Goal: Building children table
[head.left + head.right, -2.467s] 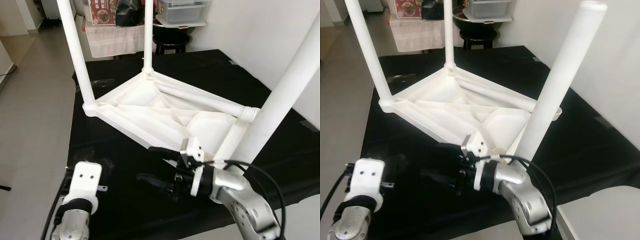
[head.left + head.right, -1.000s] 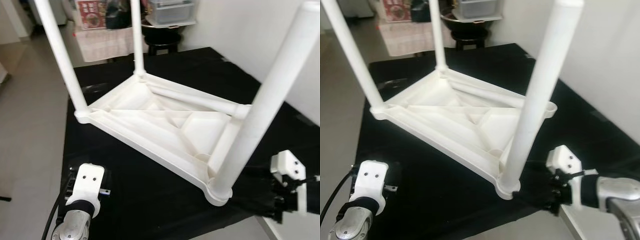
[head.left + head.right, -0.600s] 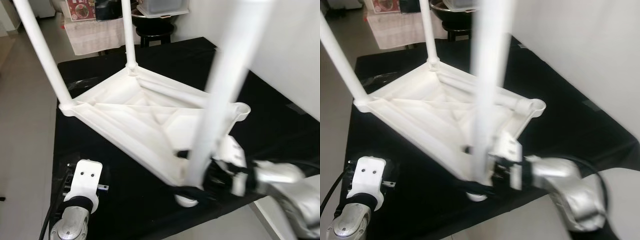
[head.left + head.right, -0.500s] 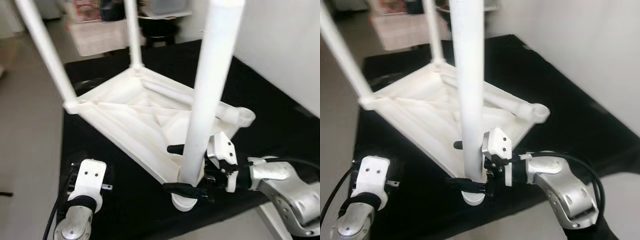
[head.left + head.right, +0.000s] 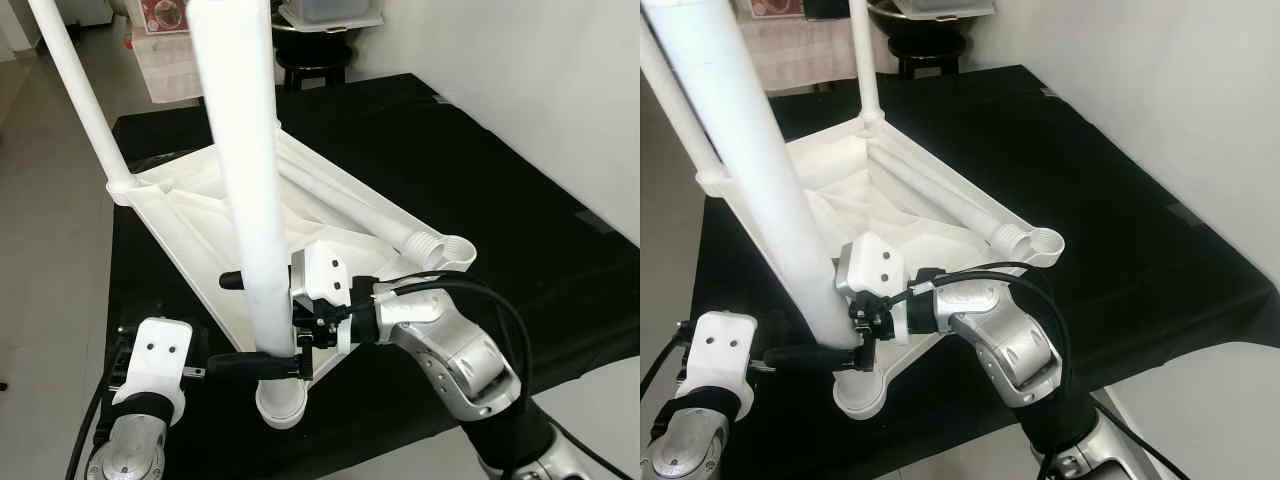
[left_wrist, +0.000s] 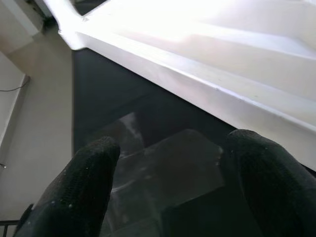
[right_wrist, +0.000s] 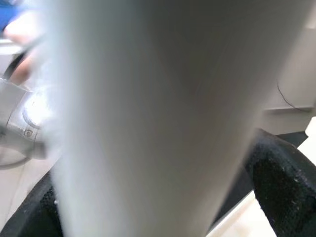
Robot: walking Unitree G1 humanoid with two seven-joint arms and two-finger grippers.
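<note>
The white plastic children's table [image 5: 300, 225] lies upside down on the black-covered tabletop [image 5: 520, 200], two thin legs standing at its far corners. The right claw [image 5: 255, 322] is clamped around the base of a thick white tubular leg [image 5: 245, 200], one black finger either side, just above the round corner socket [image 5: 280, 400] at the near edge. The left claw [image 6: 168, 182] hangs spread wide and empty beside the near rim of the table. A fourth leg [image 5: 350, 210] lies loose inside the frame; the socket [image 5: 455, 250] beyond it is empty. The gripped leg leans, so pressing it crooked could jam it, or slide the unsteadied frame off the edge.
</note>
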